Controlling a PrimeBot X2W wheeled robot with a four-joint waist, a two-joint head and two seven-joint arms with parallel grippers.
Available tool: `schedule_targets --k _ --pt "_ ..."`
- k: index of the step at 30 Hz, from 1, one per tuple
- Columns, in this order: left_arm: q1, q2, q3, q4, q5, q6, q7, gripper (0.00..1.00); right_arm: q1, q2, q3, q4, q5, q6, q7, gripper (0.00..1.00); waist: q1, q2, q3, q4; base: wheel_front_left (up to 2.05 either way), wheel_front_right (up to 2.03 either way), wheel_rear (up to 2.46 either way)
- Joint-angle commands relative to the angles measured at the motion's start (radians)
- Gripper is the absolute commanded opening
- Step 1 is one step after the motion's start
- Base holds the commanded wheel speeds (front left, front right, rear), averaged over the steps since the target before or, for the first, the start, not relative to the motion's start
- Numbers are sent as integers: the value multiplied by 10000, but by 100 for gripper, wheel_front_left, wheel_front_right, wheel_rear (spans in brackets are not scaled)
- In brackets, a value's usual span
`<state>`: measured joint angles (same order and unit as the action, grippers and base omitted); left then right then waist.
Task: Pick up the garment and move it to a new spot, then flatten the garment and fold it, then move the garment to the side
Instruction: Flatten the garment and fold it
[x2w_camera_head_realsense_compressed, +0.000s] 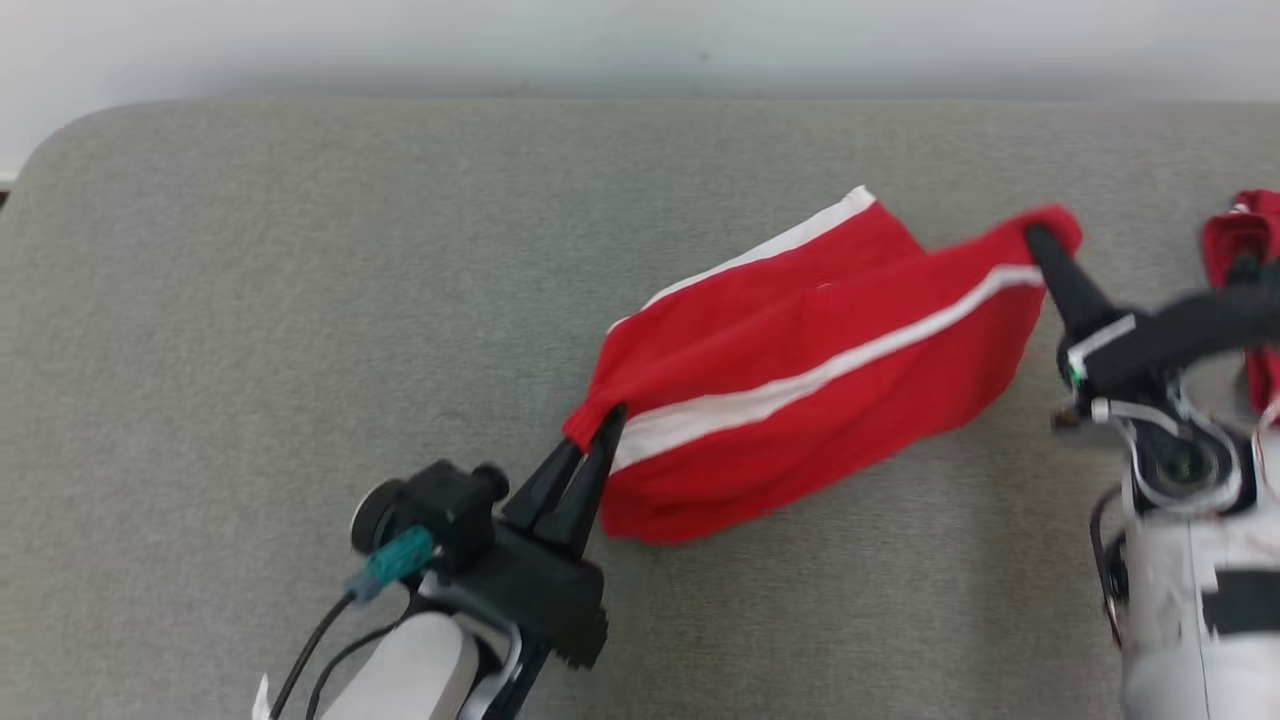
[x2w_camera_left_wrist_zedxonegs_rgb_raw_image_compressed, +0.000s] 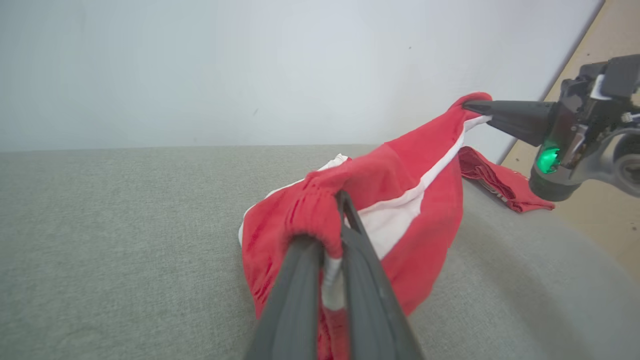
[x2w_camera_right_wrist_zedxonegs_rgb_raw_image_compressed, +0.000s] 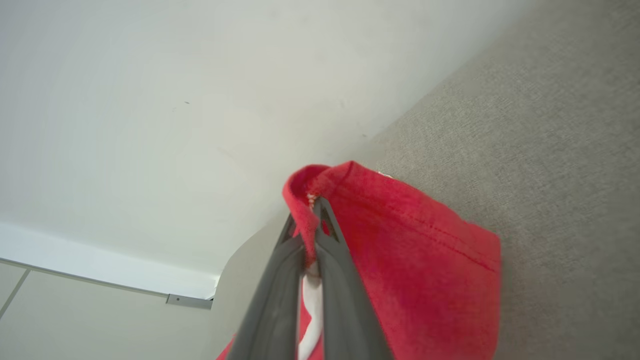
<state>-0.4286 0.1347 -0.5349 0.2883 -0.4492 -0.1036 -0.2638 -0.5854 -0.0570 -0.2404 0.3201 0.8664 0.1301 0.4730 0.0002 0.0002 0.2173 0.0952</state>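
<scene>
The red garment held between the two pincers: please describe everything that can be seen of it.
The red garment is of soft, knit-looking cloth, with a white stripe along its length and a white band at its far edge. It hangs creased and doubled over, not flat. The left pincer is shut on a gathered, elastic-looking corner, the right pincer on a hemmed corner, so both ends are raised. Its sagging lower fold seems to rest on the grey cloth-covered surface.
</scene>
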Motion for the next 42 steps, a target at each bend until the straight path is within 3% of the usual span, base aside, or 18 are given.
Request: schedule_targets --k 1,10,15,16,17,18,26,33,37,42 --pt "-276 -105 74 260 -122 -54 -2 0 -485 26 -20 370 -263 2 -111 0 -2 -2 239 339 0 0 0" --pt "-1815 -703 177 1959 -228 -249 -2 0 -3167 -340 -338 3809 -1969 1 -1306 0 -2 -2 711 848 0 0 0" --pt "-2375 -813 -78 2677 -299 -255 0 0 -3958 -512 11 5261 -2609 1 -1913 0 -2 -2 929 948 0 0 0" --pt "-2450 -818 -125 2777 -289 -254 -2 32 -4039 -544 82 5451 -2645 1 -2043 42 -2 -2 949 952 0 0 0" --pt "-2507 -825 -144 2843 -303 -247 -2 47 -4104 -549 138 5605 -2635 1 -2150 62 -2 -2 959 944 0 0 0" --pt "-2541 -833 -154 2900 -332 -249 -2 100 -4131 -555 196 5781 -2592 1 -2220 100 -2 -2 948 923 0 0 0" --pt "-2201 -833 -149 3037 -102 -254 -2 100 -3812 -851 1132 6022 -2255 1 -2557 100 -2 -2 586 766 0 0 0" --pt "-1028 -657 353 2944 175 -250 -2 100 -2562 -1703 2744 5252 -1870 1 -2989 100 -2 -2 -30 725 0 0 0" --pt "-293 -485 845 2288 385 -83 -2 100 -1901 -2156 3304 5024 -1468 1 -3283 100 -2 -2 -227 726 0 0 0" --pt "586 -348 1873 559 926 429 0 100 -1440 -2608 3881 5018 -1258 1 -3641 100 -2 -2 -205 854 0 0 0"
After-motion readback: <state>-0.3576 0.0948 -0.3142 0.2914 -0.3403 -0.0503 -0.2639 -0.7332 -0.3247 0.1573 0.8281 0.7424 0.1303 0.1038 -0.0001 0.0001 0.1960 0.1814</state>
